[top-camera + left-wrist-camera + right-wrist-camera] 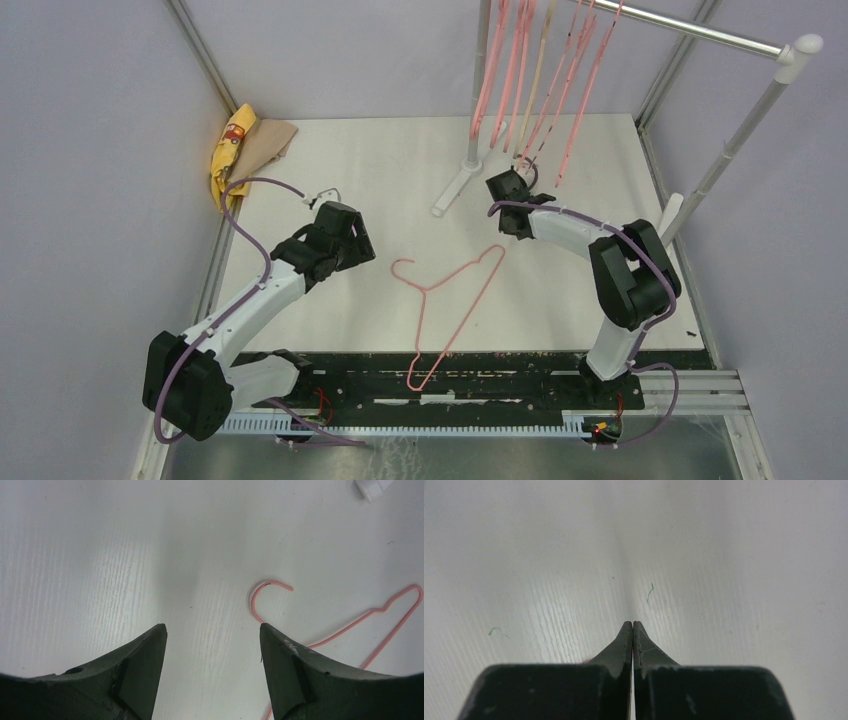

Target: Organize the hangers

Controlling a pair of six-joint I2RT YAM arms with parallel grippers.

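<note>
Now | step: fetch thin pink wire hanger (425,291), flat on bench | left gripper (211,626) spread beside its hook | right gripper (632,623) pressed together, apparently empty | next: probably pinch the neck, lift to rail (700,30)

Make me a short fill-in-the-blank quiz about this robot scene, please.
The left gripper is wide ___. The right gripper is ___. One thin pink hanger lies flat on the ___. The other hangers hang from the silver ___.
Missing words: open; shut; table; rail.
</note>
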